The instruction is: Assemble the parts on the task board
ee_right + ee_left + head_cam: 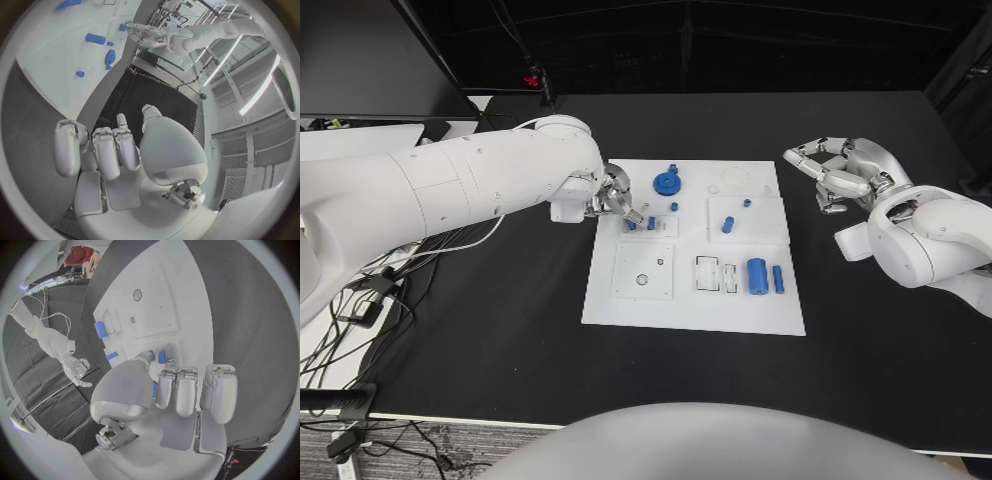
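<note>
The task board (692,300) lies at the centre of the head view, with small blue parts scattered over its upper half and lower right. The left hand (607,200) sits at the board's upper left edge, fingertips closing on a small blue peg (651,224); whether it is truly pinched I cannot tell. The right hand (837,172), upper right and off the board, holds nothing, fingers loosely curled. The pegs look light, rigid and smooth, likely slippery, so a fingertip pinch around the mid-shaft seems best.
</note>
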Robot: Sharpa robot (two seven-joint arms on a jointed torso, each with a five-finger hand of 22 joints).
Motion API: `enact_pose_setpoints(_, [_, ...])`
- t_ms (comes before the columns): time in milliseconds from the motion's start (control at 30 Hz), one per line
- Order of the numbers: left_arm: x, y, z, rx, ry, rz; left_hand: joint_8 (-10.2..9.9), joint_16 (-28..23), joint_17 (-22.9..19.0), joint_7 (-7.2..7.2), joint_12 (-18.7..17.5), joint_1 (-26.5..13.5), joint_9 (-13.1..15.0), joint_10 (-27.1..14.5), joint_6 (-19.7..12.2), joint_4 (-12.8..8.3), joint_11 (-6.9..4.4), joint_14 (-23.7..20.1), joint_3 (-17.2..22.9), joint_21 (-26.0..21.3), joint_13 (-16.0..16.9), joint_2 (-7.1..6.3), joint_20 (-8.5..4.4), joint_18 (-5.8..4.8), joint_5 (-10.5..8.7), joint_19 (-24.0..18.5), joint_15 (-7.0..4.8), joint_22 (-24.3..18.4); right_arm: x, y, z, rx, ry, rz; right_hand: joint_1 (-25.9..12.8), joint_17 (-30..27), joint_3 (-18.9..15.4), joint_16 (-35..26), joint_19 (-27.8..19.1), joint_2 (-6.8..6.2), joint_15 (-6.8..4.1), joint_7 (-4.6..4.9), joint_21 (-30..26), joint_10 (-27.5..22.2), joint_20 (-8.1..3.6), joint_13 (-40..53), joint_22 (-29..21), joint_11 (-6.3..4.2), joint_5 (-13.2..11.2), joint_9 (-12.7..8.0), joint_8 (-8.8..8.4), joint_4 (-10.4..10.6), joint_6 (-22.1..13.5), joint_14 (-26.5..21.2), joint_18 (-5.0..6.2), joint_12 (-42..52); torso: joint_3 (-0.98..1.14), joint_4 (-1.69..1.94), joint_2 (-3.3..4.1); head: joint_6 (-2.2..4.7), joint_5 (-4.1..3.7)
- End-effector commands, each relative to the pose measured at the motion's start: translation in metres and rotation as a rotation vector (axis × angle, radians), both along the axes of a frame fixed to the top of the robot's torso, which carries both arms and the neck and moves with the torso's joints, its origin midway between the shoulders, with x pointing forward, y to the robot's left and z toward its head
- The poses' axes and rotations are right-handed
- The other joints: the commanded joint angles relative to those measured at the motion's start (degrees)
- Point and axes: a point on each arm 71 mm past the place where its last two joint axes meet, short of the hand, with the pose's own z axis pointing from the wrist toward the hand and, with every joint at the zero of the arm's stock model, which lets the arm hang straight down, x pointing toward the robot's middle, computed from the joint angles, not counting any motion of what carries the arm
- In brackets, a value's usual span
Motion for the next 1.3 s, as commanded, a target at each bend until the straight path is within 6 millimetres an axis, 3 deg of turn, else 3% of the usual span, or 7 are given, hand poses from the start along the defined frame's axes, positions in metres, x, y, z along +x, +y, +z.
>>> enact_pose_setpoints(33, [-0.0014,0.0020,-0.0057,0.024,0.004,0.020,-0.28,0.05,15.10,0.41,0.20,-0.53,-0.05,5.87,-0.19,0.01,0.15,6.09,-0.33,0.18,15.07,0.02,0.04,-0.81,-0.27,5.98,0.04,15.09,0.0000,0.0008,0.0009,0.002,-0.004,0.004,0.05,15.09,-0.34,0.14,-0.12,0.44,0.36,3.93,-0.17,5.86,0.16,15.06,11.42,0.44,0.23,-0.09,0.33,0.12,-0.35,6.06,1.00,0.14,0.00,0.01,-0.02,0.00,0.09])
enact_pose_setpoints(567, [0.0011,0.0048,-0.0042,0.010,-0.026,0.035,-0.10,0.05,15.10,0.34,0.20,-0.99,0.03,5.87,-0.07,-0.04,0.11,6.09,-0.64,0.18,15.07,0.47,0.06,-0.81,-0.20,5.98,0.05,15.09,0.0001,0.0005,0.0005,0.001,-0.003,0.003,0.05,15.09,-0.34,0.14,-0.12,0.44,0.36,3.93,-0.17,5.86,0.16,15.06,11.42,0.44,0.23,-0.09,0.33,0.12,-0.35,6.06,1.00,0.14,0.00,-0.05,0.01,0.11,0.14])
enact_pose_setpoints(933, [0.0007,0.0056,-0.0047,0.017,-0.016,0.030,0.19,0.05,15.10,0.06,0.20,1.43,0.25,5.87,-0.50,-0.18,-0.14,6.09,-0.34,0.18,15.07,1.05,-0.03,-0.81,2.91,5.98,-0.15,15.09,0.0000,0.0007,0.0005,0.002,-0.003,0.002,0.13,15.09,-0.38,0.14,-0.12,0.51,0.37,3.93,-0.17,5.86,0.17,15.06,11.42,0.44,0.25,-0.12,0.42,0.12,-0.33,6.06,1.00,0.14,0.02,-0.02,0.01,0.01,0.17])
enact_pose_setpoints(1100, [0.0014,0.0066,-0.0047,0.018,-0.016,0.032,0.26,0.05,15.10,-0.14,0.20,4.07,0.28,5.87,-0.72,-0.17,-0.32,6.09,0.77,0.18,15.07,1.36,-0.14,-0.81,5.87,5.98,-0.30,15.09,0.0000,0.0011,0.0005,0.002,-0.004,0.003,0.13,15.09,-0.38,0.14,-0.12,0.51,0.37,3.93,-0.17,5.86,0.17,15.06,11.42,0.44,0.25,-0.12,0.42,0.12,-0.33,6.06,1.00,0.14,0.02,-0.03,0.01,-0.01,0.18])
enact_pose_setpoints(1300, [0.0011,0.0078,-0.0053,0.029,-0.004,0.029,0.28,0.05,15.10,-0.16,0.20,4.73,0.27,5.87,-0.72,-0.15,-0.35,6.09,1.14,0.18,15.07,1.48,-0.19,-0.81,6.53,5.98,-0.33,15.09,-0.0001,0.0010,0.0005,0.002,-0.003,0.002,0.13,15.09,-0.38,0.14,-0.12,0.51,0.37,3.93,-0.17,5.86,0.17,15.06,11.42,0.44,0.25,-0.12,0.42,0.12,-0.33,6.06,1.00,0.14,0.01,-0.02,0.02,-0.08,0.13])
